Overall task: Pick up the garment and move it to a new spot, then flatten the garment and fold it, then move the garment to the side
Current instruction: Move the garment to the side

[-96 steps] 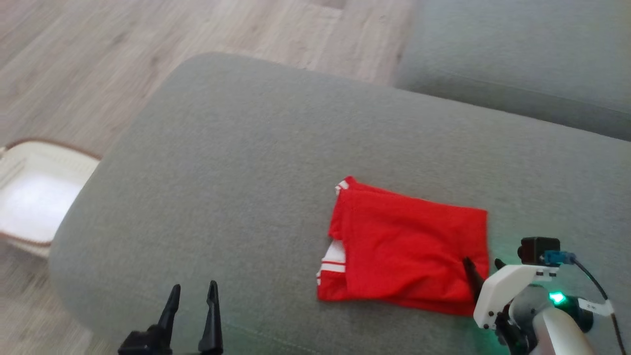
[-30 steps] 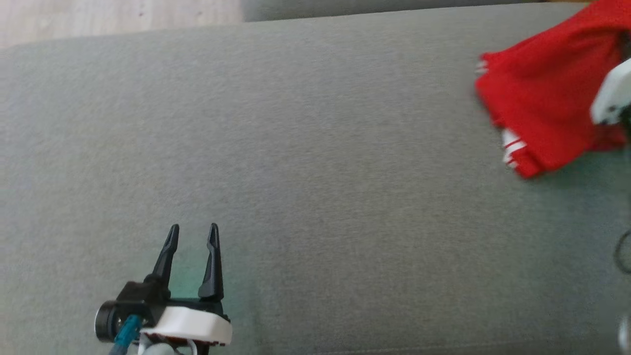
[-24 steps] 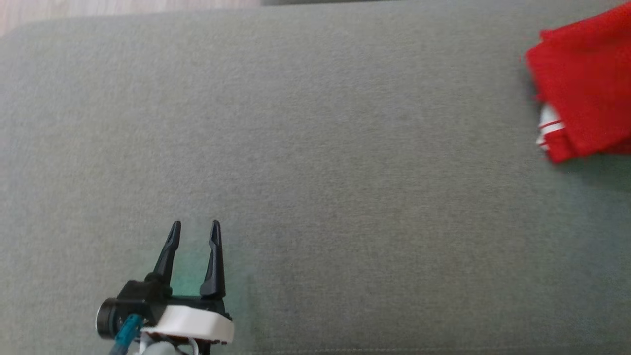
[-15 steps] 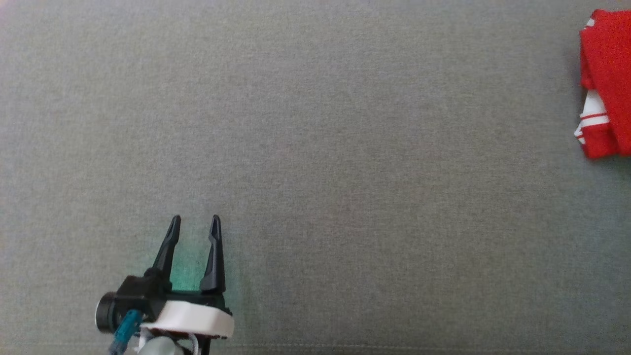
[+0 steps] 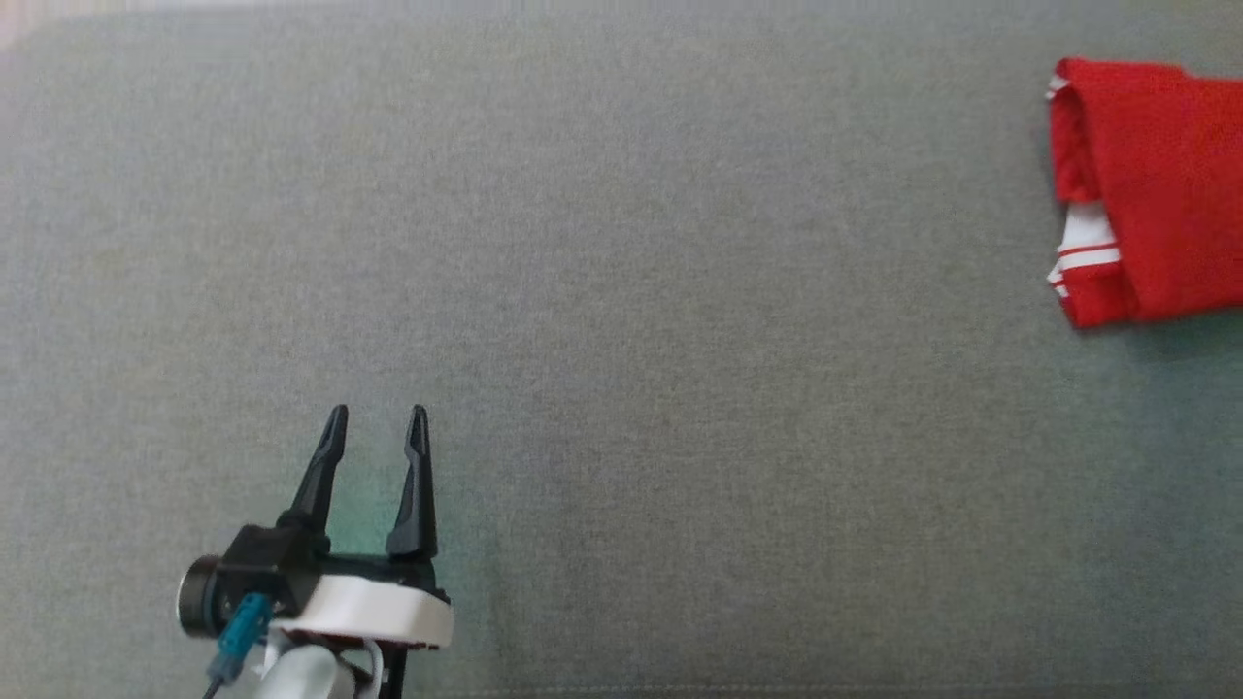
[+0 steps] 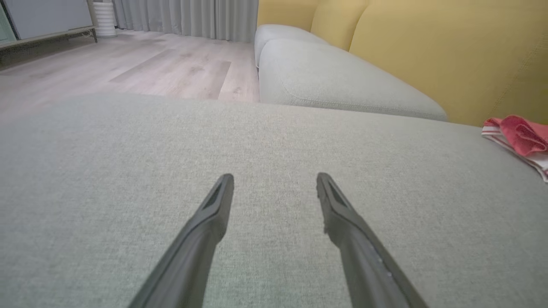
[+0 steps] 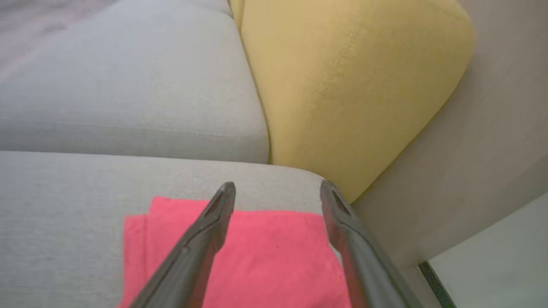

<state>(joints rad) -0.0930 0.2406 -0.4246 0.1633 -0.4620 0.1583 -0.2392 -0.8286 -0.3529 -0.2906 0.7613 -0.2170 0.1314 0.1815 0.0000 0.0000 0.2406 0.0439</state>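
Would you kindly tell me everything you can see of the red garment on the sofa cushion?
The garment is bright red, soft-looking cloth with white stripes at one edge. It is folded into a flat, roughly rectangular stack of layers, lying on the grey sofa cushion near the yellow backrest, and the head view's right edge cuts it off. The right end effector is open over it, not gripping it.

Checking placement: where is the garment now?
The garment lies folded on the grey cushion at the head view's upper right edge, with the open right gripper over it, near the yellow backrest.
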